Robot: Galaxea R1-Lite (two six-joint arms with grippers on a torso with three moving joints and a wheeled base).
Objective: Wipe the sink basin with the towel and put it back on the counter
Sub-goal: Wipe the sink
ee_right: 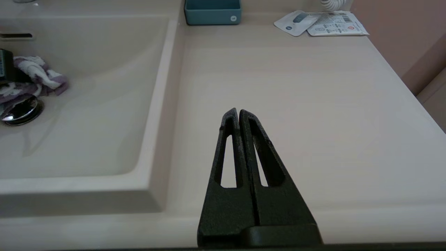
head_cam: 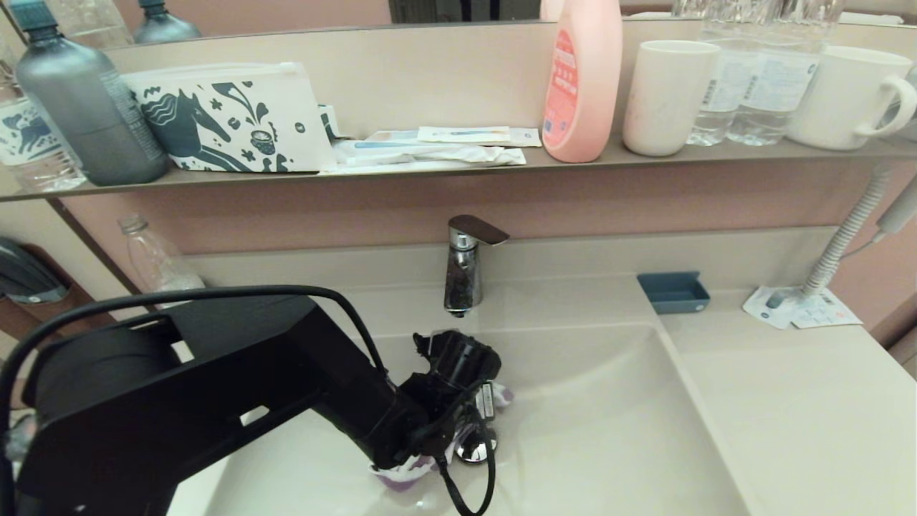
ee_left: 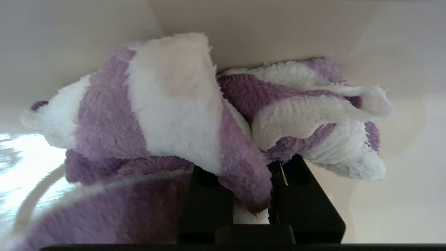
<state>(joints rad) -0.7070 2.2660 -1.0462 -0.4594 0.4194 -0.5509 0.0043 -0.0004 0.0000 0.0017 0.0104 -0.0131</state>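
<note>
- A dusty pink wall [head_cam: 645, 197] runs behind the basin area, with a mirror [head_cam: 286, 14] above it.
- A narrow grey-brown shelf [head_cam: 458, 166] crosses the wall at twelve o'clock.
- On the shelf, from nine o'clock side to three: a grey bottle [head_cam: 86, 107], a white pouch with dark blue horses [head_cam: 229, 118], flat sachets [head_cam: 437, 147], a pink bottle [head_cam: 582, 79], a white cup [head_cam: 666, 97], clear water bottles [head_cam: 759, 79], a white mug [head_cam: 852, 97].
- A chrome tap [head_cam: 466, 265] stands below the shelf.
- A small blue tray [head_cam: 673, 292] sits at two o'clock.
- A white coiled cord [head_cam: 845, 236] hangs at three o'clock, over paper packets [head_cam: 799, 309].
- Soft even light gleams on the glossy surfaces.
</note>
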